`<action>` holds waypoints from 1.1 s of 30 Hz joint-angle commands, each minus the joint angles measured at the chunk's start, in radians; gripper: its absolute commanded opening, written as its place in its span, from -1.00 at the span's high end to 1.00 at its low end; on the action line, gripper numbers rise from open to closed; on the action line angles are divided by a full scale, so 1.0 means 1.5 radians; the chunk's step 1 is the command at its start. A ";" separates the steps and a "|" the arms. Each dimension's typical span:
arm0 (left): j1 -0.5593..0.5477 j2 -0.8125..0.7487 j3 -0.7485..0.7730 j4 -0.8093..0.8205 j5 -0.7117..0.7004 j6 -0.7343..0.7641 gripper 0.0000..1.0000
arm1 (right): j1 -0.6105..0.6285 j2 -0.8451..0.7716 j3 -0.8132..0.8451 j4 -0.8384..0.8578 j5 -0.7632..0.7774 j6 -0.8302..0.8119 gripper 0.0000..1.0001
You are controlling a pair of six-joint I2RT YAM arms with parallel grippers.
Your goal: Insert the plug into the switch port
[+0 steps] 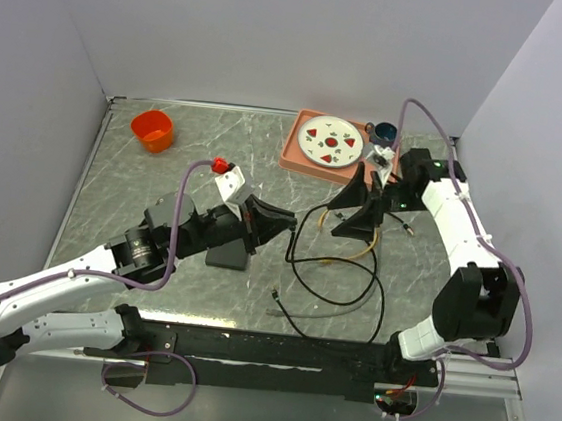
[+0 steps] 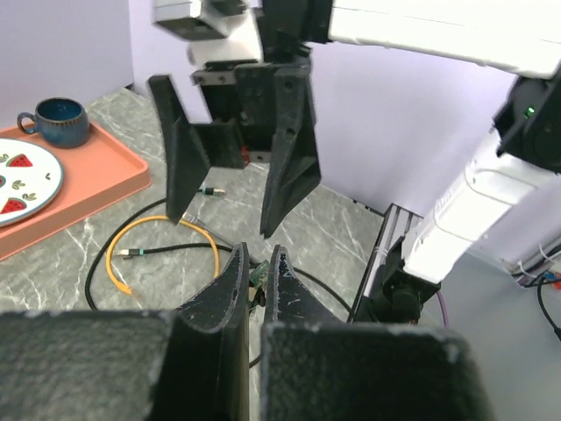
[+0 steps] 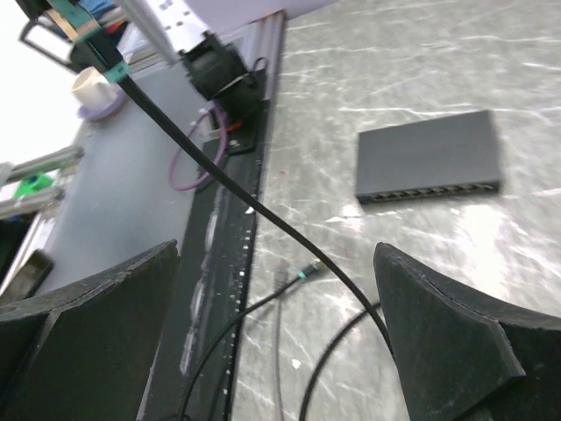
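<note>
Left claw [image 2: 259, 254] pinched shut on small greenish plug [image 2: 256, 275], apparently ready for insertion. Right claw [image 2: 221, 224] at its 3 o'clock, spread wide, empty, probably standing by to help. Switch [image 3: 429, 158] flat on worktop [image 1: 142, 191] at left claw's 7 o'clock. Switch ports [image 3: 429, 195] face right claw.

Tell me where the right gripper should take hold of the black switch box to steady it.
From straight above, probably, pinching the two short end walls of the switch box. It lies flat, so only its thin sides offer purchase, and the port row fills one long side, which must stay free.
</note>
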 commanded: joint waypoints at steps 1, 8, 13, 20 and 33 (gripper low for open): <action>-0.002 0.015 0.031 0.004 -0.018 -0.009 0.98 | -0.048 -0.093 0.005 -0.152 -0.196 -0.019 -0.99; -0.002 0.017 0.023 0.012 -0.037 -0.012 0.98 | -0.060 -0.146 -0.001 -0.153 -0.198 -0.039 -0.99; -0.001 0.044 0.062 0.029 -0.075 -0.026 0.98 | -0.065 -0.136 -0.002 -0.153 -0.198 -0.045 -0.99; -0.012 0.173 0.189 0.076 -0.079 -0.035 0.98 | -0.069 -0.129 -0.022 -0.152 -0.199 -0.051 -0.99; -0.040 0.215 0.208 0.033 -0.367 0.070 0.98 | -0.072 -0.131 -0.040 -0.152 -0.198 -0.058 -0.99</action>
